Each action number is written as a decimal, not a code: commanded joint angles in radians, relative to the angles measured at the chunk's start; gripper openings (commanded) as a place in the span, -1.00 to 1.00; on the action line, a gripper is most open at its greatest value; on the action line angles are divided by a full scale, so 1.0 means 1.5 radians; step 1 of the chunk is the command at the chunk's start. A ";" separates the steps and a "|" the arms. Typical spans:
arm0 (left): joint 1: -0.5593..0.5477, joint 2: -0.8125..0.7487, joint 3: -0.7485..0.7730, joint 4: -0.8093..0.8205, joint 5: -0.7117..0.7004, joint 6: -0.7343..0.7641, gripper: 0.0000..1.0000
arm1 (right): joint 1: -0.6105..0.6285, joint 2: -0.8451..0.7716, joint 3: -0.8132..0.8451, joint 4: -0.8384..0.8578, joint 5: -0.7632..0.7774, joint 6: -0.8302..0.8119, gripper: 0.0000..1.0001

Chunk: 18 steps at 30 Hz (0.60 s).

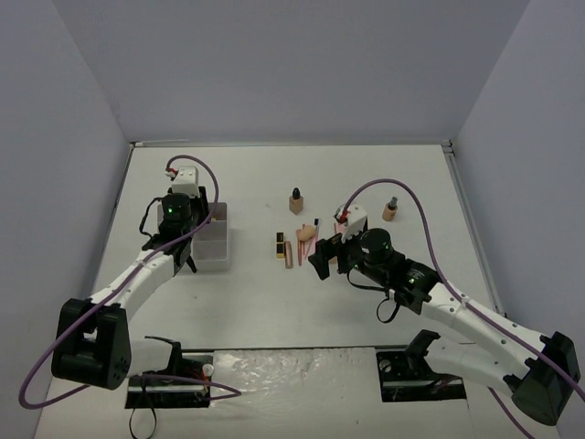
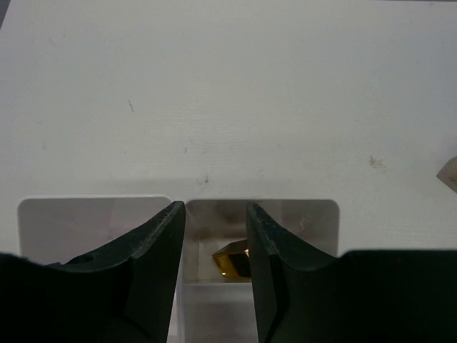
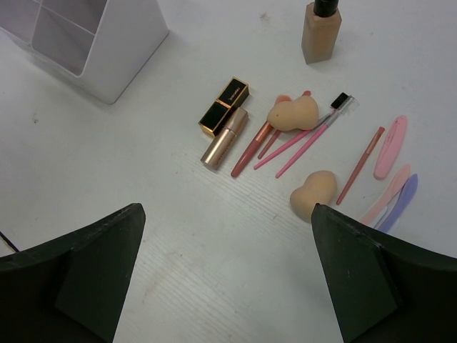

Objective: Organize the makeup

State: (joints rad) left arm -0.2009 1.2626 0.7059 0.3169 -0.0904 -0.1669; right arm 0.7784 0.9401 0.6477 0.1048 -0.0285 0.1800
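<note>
Two items lie flat side by side on the counter (image 3: pixel 214 271), a black-gold lipstick (image 3: pixel 223 107) and a rose-gold tube (image 3: pixel 224 137), their long axes roughly parallel to the thin pink sticks (image 3: pixel 285 146) beside them, with peach sponges (image 3: pixel 293 113) among these. Another gold lipstick (image 2: pixel 232 262) lies in the white organizer (image 2: pixel 318 214) below the slightly parted, empty left jaws; the right jaws hang wide apart.

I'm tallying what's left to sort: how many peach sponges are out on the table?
2. One sponge rests on the pink sticks; the other sponge lies alone, nearer the camera. More may hide in the organizer.
</note>
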 commanded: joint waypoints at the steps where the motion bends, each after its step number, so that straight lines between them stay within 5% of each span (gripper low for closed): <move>1: 0.002 -0.006 0.018 0.067 -0.015 0.003 -0.25 | -0.005 -0.003 -0.002 0.038 0.008 0.006 1.00; 9: 0.002 -0.061 0.089 -0.071 -0.018 -0.047 -0.09 | -0.004 0.034 0.018 0.036 0.011 0.030 0.99; 18: -0.009 -0.135 0.200 -0.377 0.049 -0.154 0.61 | 0.016 0.221 0.121 0.032 0.073 0.102 0.74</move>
State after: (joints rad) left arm -0.2034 1.1269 0.9011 -0.0440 -0.0685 -0.2965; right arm 0.7838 1.1730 0.7134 0.0962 0.0043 0.2689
